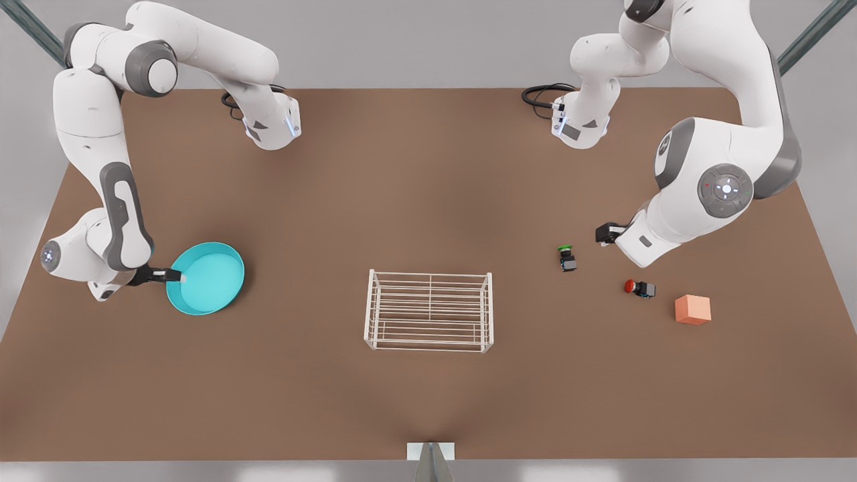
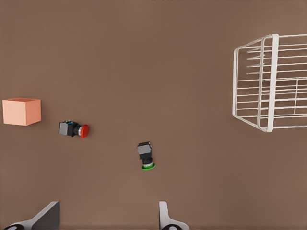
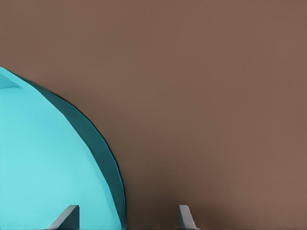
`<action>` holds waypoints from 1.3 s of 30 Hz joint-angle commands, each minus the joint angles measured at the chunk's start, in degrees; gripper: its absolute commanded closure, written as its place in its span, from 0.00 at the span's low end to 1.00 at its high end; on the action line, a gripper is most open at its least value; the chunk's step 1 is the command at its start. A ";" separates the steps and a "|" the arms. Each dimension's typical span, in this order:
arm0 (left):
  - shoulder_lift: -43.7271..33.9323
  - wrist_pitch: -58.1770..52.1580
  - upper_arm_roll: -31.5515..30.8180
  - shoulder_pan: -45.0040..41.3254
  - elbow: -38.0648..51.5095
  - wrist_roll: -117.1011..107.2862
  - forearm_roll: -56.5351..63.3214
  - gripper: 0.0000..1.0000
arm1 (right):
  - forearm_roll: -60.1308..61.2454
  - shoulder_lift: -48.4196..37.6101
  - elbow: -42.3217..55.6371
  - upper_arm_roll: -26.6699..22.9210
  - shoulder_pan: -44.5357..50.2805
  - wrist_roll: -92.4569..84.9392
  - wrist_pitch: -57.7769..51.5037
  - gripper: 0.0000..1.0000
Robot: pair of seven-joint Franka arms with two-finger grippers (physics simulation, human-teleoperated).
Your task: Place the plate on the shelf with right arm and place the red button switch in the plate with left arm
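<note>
The turquoise plate [image 1: 207,278] [image 3: 43,163] lies on the table at the front view's left. My right gripper [image 1: 167,274] [image 3: 127,218] is at its left rim, open, with one finger over the plate's inside and the other outside the rim. The white wire shelf [image 1: 428,309] [image 2: 268,81] stands in the middle, with nothing on it. The red button switch [image 1: 639,288] [image 2: 74,129] lies on its side at the front view's right. My left gripper [image 1: 606,233] [image 2: 106,218] hovers open a short way behind it, holding nothing.
A green-capped switch [image 1: 567,258] [image 2: 146,155] lies between the red one and the shelf. An orange cube [image 1: 693,309] [image 2: 21,111] sits just to the right of the red switch in the front view. The brown table [image 1: 428,167] is bare behind the shelf.
</note>
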 commanded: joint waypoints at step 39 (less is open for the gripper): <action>3.73 -5.63 -0.07 2.82 4.91 -0.73 -2.97 0.00 | 16.79 -0.12 21.67 12.84 1.11 -10.01 -22.30 0.79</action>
